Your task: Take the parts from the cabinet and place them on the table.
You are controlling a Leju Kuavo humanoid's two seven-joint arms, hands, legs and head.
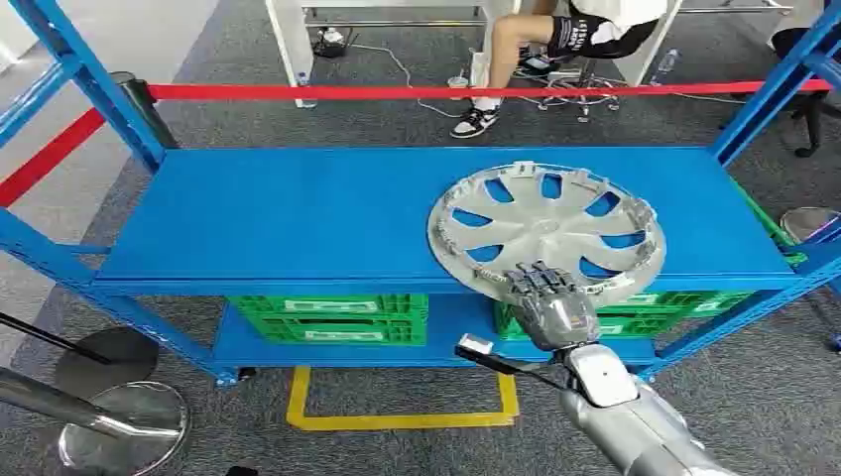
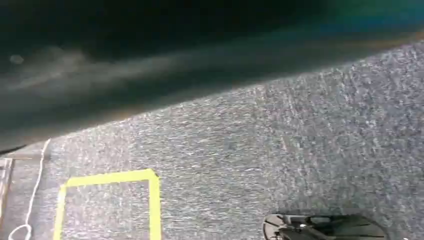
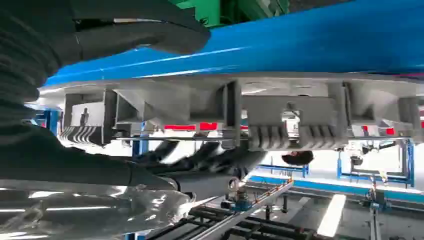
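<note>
Hubcap (image 1: 546, 230) lies flat on the blue shelf (image 1: 298, 213), right of centre in the head view, near edge overhanging; the right robot hand (image 1: 544, 297) is open around that rim (thumb beneath). Probably light, stiff, brittle plastic with slippery faces; the rim suits

Hubcap (image 1: 546, 230) on shelf (image 1: 298, 218) right, crates (image 1: 327, 319) beneath, hand (image 1: 545, 302) at its near rim

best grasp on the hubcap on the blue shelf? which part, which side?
Probably the near rim. The hubcap lies flat on the blue shelf, its near edge overhanging the shelf's front lip. That leaves room for fingers above and thumb below, coming in from the front. The right hand is already there; the right wrist view shows dark fingers against the clipped rim.
</note>
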